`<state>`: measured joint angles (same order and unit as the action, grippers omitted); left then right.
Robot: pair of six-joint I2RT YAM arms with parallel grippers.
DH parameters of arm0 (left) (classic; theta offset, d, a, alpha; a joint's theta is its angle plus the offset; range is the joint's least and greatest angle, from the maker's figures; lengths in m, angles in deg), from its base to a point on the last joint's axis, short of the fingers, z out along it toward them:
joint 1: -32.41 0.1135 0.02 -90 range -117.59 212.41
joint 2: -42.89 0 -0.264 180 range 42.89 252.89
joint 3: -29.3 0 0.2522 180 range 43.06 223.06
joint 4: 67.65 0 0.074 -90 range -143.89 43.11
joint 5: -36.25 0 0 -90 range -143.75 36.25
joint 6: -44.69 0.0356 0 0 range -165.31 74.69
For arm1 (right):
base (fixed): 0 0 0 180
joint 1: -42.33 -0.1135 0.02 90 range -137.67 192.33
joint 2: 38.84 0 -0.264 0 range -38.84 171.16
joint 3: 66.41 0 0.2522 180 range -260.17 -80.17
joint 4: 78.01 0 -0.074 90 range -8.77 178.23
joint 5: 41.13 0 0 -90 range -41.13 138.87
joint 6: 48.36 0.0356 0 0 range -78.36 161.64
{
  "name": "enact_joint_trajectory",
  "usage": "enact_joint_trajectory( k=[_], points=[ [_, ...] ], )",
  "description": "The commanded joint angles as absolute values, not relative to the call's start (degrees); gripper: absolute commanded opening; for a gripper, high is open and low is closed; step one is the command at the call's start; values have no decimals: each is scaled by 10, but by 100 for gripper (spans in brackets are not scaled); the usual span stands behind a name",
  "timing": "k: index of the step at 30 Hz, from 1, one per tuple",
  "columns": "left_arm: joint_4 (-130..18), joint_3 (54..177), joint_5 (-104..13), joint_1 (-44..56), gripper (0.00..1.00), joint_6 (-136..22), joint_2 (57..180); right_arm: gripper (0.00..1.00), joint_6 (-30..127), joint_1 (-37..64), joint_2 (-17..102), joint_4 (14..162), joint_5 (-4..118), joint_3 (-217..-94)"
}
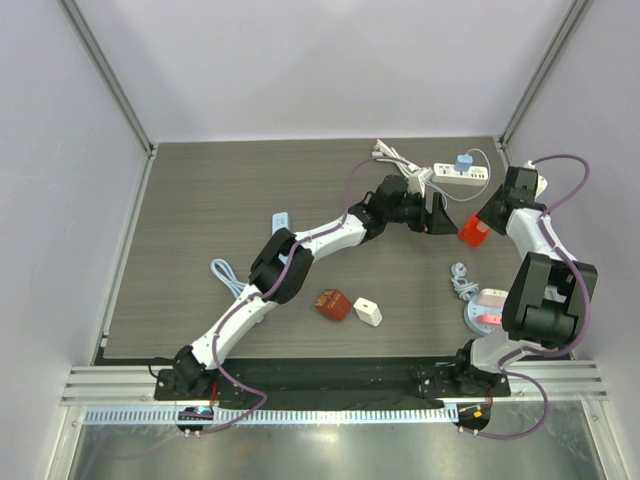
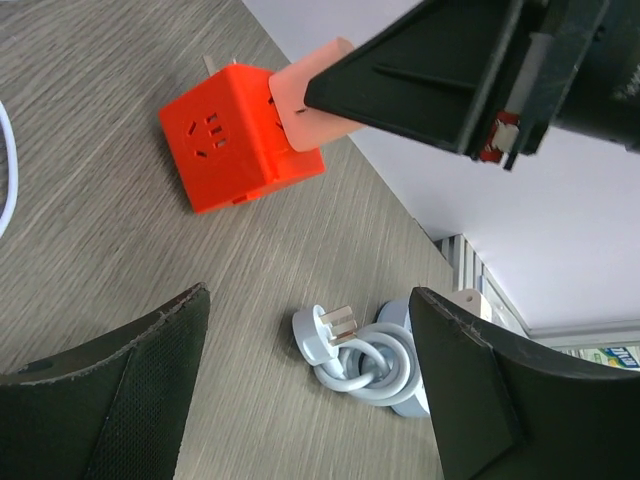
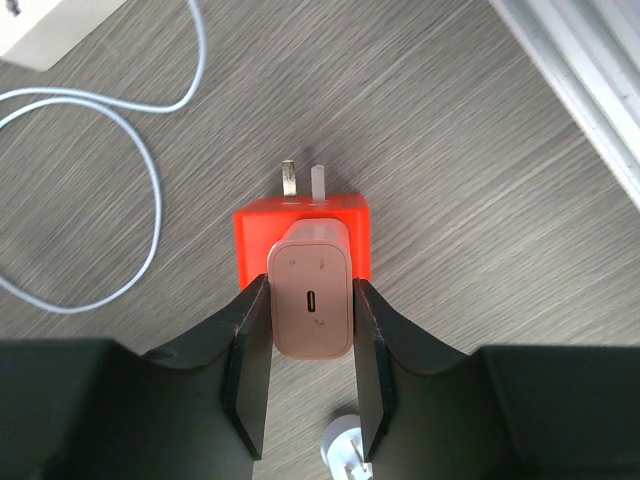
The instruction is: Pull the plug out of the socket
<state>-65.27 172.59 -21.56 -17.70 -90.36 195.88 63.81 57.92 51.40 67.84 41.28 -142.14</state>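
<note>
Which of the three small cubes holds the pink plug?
The bright orange cube, far right; the right end effector clamps its pink plug. The dark red cube and white cube lie apart mid-table.

A lab test cell: white panel walls (image 1: 300, 60), aluminium posts (image 1: 105, 70); grey wood-grain table (image 1: 230, 190).

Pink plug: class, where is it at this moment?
In the right wrist view's centre, the pink plug sits in the orange cube socket between the fingers of the right claw, on the right side of the table near the white power strip.
</note>
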Motion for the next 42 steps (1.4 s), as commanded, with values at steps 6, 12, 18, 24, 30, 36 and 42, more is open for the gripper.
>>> enact_joint_trajectory(
  k=[6,12,18,24,30,36,42],
  points=[
    [-645,1763,-213,-168,85,-906,1974,1,648,571,442,714,501,-1362],
    [-649,1766,-224,-162,88,-926,1985,1,648,560,415,721,532,-1340],
    [-649,1781,-225,-161,88,-943,2001,1,649,559,400,735,552,-1323],
    [-666,1790,-213,-158,85,-966,2016,1,653,558,397,738,568,-1318],
    [-684,1792,-196,-158,84,-985,2022,1,653,558,390,757,567,-1312],
    [-685,1793,-196,-158,84,-987,2022,1,669,558,378,785,563,-1294],
    [-705,1802,-183,-158,82,-1008,2035,1,682,558,374,799,570,-1291]
  ],
)
